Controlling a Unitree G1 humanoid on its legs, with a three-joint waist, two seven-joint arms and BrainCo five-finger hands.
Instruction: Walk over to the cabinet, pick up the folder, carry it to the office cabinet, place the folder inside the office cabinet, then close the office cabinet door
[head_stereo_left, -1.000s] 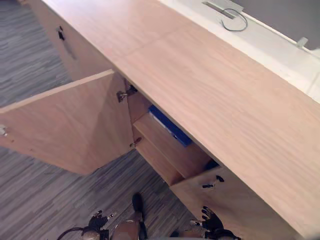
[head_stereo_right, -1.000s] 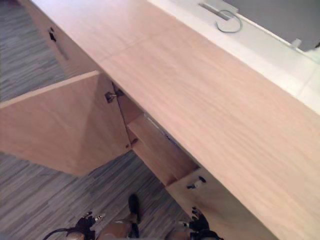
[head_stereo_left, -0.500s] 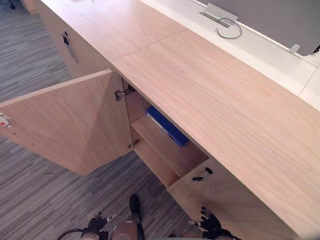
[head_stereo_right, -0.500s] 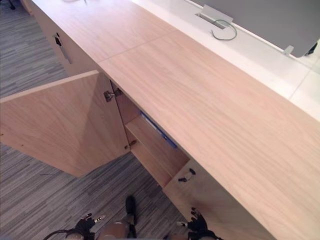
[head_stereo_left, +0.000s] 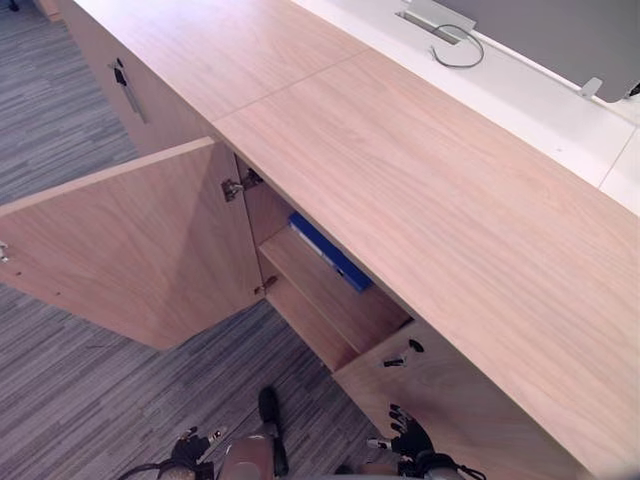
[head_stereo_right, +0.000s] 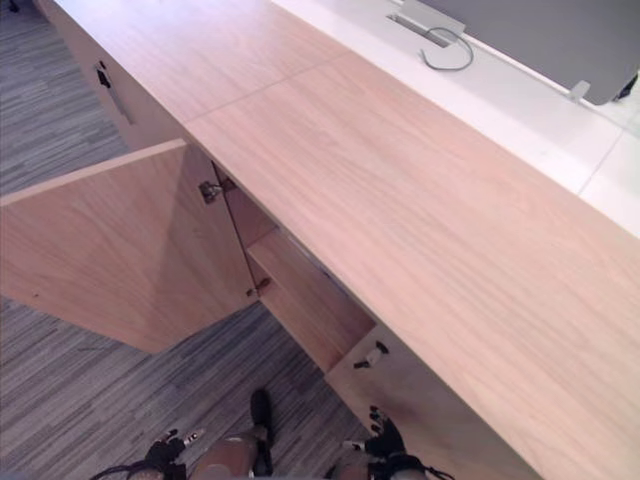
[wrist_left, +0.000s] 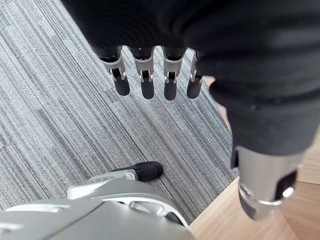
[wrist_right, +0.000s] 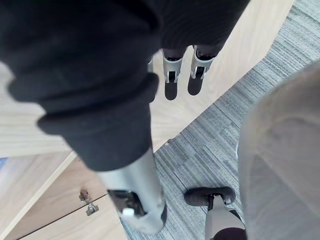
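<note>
In the left eye view a long wooden office cabinet (head_stereo_left: 430, 190) runs slantwise across the scene, and its door (head_stereo_left: 140, 250) stands swung wide open to the left on a metal hinge (head_stereo_left: 233, 187). The blue folder (head_stereo_left: 330, 252) lies flat on the upper shelf (head_stereo_left: 335, 300) inside the open compartment, pushed toward the back and partly hidden under the cabinet's top. To the right of the opening a second door (head_stereo_left: 460, 410) is closed, with a small dark handle (head_stereo_left: 400, 356) near its corner. Beyond the cabinet lies a white tabletop (head_stereo_left: 540, 100) with a grey cable (head_stereo_left: 455, 48) looped on it. The left hand (head_stereo_left: 190, 447) and the right hand (head_stereo_left: 408, 440) hang low at the bottom edge above the grey striped floor (head_stereo_left: 70, 400), both well apart from the folder. In the right eye view the same open door (head_stereo_right: 130, 250) and shelf show, with the right hand (head_stereo_right: 383, 445) just beside the closed door. In the left wrist view the fingers (wrist_left: 147, 87) point straight down over the floor (wrist_left: 60, 125), released and empty, with the thumb (wrist_left: 265, 185) held apart. In the right wrist view the fingers (wrist_right: 171, 80) are likewise straight and hold nothing, hanging before the wooden cabinet front (wrist_right: 240, 40).
</note>
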